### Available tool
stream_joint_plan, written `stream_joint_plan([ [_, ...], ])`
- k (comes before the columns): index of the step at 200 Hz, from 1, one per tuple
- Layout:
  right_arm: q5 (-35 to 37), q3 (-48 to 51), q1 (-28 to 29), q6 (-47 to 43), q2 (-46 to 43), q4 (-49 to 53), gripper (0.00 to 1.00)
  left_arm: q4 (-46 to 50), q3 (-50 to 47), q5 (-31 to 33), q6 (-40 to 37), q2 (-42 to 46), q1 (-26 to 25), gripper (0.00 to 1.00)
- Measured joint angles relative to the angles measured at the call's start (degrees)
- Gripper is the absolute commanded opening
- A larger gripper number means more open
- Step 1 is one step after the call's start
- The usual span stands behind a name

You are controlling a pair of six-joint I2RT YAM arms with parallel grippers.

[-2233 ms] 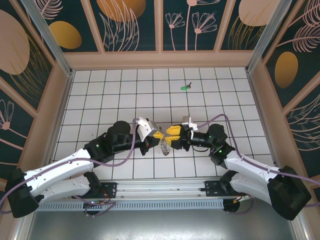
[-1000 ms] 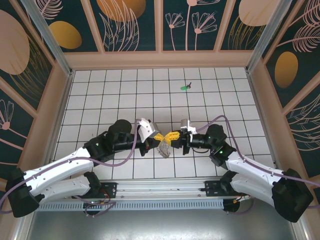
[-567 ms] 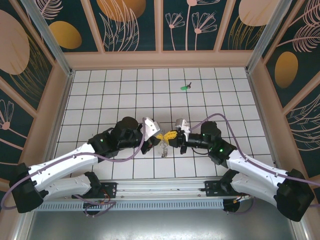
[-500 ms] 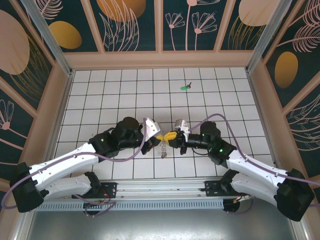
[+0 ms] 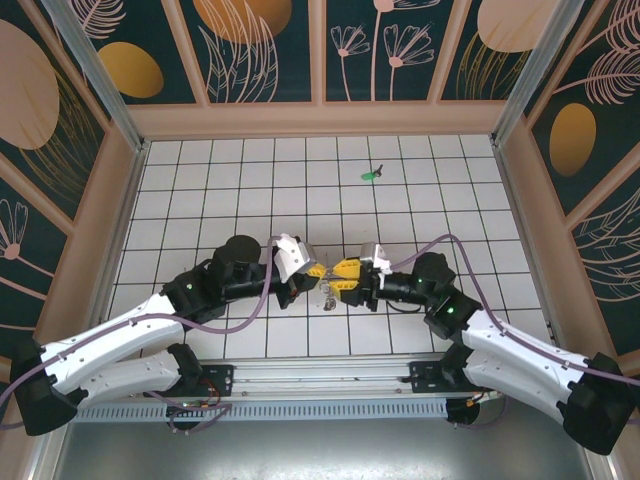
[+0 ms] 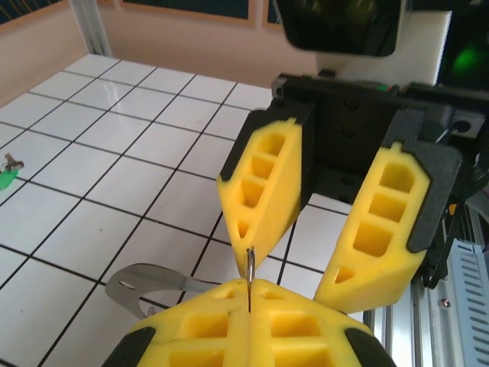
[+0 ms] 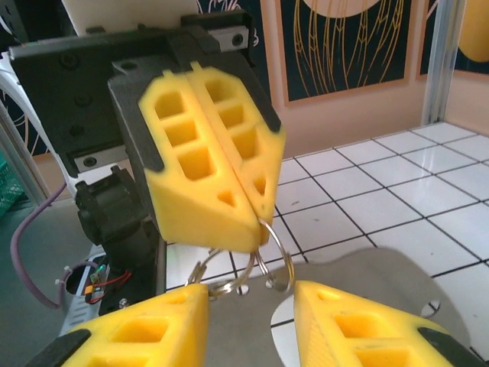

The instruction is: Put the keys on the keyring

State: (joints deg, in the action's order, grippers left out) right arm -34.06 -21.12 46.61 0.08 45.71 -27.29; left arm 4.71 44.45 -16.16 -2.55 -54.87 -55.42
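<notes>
Looking down from the top camera, both arms met over the near centre of the white tiled desk (image 5: 200, 190). The left tool (image 5: 318, 270) and right tool (image 5: 345, 271) stood tip to tip, nearly touching. The keyring (image 5: 327, 293) showed as a small grey dangle just below their meeting point. It was too small there to resolve, and hung above the tiles. One green key (image 5: 372, 174) lay well apart from both tools, toward the far edge of the desk.

Left wrist camera: the left tool (image 6: 249, 289) had its yellow fingers (image 6: 229, 306) pressed together. They pinched a thin metal edge of the keyring (image 6: 249, 267), which stood upright between the tips. A flat metal tag (image 6: 145, 283) stuck out to the left, just beyond those fingers. Opposite, the right tool (image 6: 294, 256) was spread, with one tip just above the pinched edge. The green key (image 6: 7, 176) lay on the desk at the left border.

Right wrist camera: the right tool (image 7: 252, 298) was spread, its tips either side of the keyring (image 7: 269, 260). The left tool (image 7: 256, 229) gripped the wire loops at its closed tips. The loops hung in front of the flat metal tag (image 7: 367, 279).
</notes>
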Motion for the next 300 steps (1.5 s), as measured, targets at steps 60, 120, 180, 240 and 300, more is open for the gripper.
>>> stream_joint_plan([
  [60,-0.1,1.8,0.0,1.2,-2.1,-1.7,0.34,-3.0,-1.1,-3.6,0.8,1.2,0.0,0.0],
  [120,-0.7,1.8,0.0,2.1,-4.2,-3.9,0.33,-4.2,-1.2,-5.6,0.9,1.3,0.0,0.0],
  [180,-2.0,1.8,0.0,2.8,-3.3,-6.5,0.18,-4.3,-1.2,-6.4,0.9,1.2,0.0,0.0],
  [240,-2.0,1.8,0.0,2.7,-2.8,-6.6,0.0,-4.2,-1.2,-7.0,0.8,1.2,0.2,0.0],
  [300,1.7,-0.4,0.1,-1.1,-3.1,1.4,0.0,-1.4,0.3,-4.3,-0.2,-1.9,0.2,0.15],
])
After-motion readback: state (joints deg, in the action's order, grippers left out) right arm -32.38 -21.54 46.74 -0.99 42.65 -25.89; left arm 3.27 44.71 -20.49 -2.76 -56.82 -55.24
